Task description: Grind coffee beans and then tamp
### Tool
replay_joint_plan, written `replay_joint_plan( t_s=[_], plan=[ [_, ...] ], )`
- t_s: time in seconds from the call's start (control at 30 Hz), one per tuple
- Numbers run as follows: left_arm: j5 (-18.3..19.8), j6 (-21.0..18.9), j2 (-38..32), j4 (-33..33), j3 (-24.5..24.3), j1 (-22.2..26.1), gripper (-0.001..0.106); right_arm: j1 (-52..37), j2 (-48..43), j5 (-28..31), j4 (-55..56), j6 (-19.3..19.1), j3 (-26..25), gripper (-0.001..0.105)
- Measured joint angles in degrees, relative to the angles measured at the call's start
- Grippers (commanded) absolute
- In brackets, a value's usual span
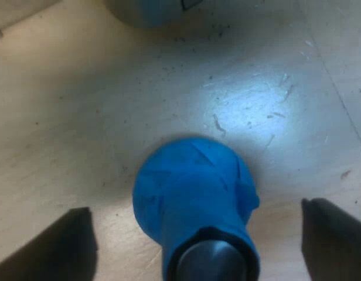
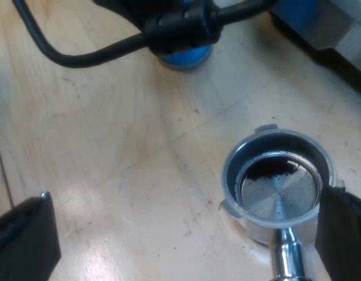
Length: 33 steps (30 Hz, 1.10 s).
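A blue tamper [image 1: 195, 193] stands upright on the pale wooden table [image 1: 81, 117] with its metal end [image 1: 210, 263] toward the camera. My left gripper [image 1: 195, 211] is open, one finger on each side of the tamper and well apart from it. The metal holder [image 2: 277, 181] rests on the table, its basket holding a little dark coffee along one side over bare metal. My right gripper [image 2: 186, 196] is open, and the holder's neck [image 2: 286, 257] lies between the fingers, close to one of them. Farther off, the left arm hangs over the blue tamper [image 2: 183, 55].
A rounded grey thing [image 1: 148, 12] sits on the table beyond the tamper; I cannot tell what it is. The machine's dark base [image 2: 327, 44] stands beyond the holder. Coffee specks dot the wood [image 2: 139, 146] between holder and tamper.
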Motion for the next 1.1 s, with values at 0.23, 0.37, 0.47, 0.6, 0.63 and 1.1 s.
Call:
replay_joint_plan(
  t_s=[0.23, 0.37, 0.47, 0.6, 0.63, 1.1],
  plan=[
    [-1.13, 0.1, -5.05, 6.41, -3.57, 0.0, 0.083, 0.0, -0.85, 0.38, 8.02, 0.01, -4.89, 0.09],
    [-1.68, 0.14, -13.08, 8.75, -7.18, 0.0, 0.083, 0.0, -3.65, 0.72, 19.94, 0.01, -13.04, 0.09],
    [-1.68, 0.25, -20.59, 9.69, -11.7, 0.0, 0.083, 0.0, -6.4, 2.82, 28.46, 0.01, -18.68, 0.09],
    [-1.68, 0.41, -25.26, 11.13, -17.94, 0.0, 0.083, -0.91, -9.51, 9.25, 40.55, 0.01, -25.09, 0.09],
    [-1.68, 0.41, -25.71, 11.7, -20.02, 0.0, 0.083, -1.98, -10.19, 10.08, 43.79, 0.41, -26.92, 0.09],
    [0.06, 0.41, -25.7, 17.48, -28.68, 14.75, 0.083, -37.4, -16.89, 10.39, 62.7, 0.84, -32.93, 0.09]
  ],
)
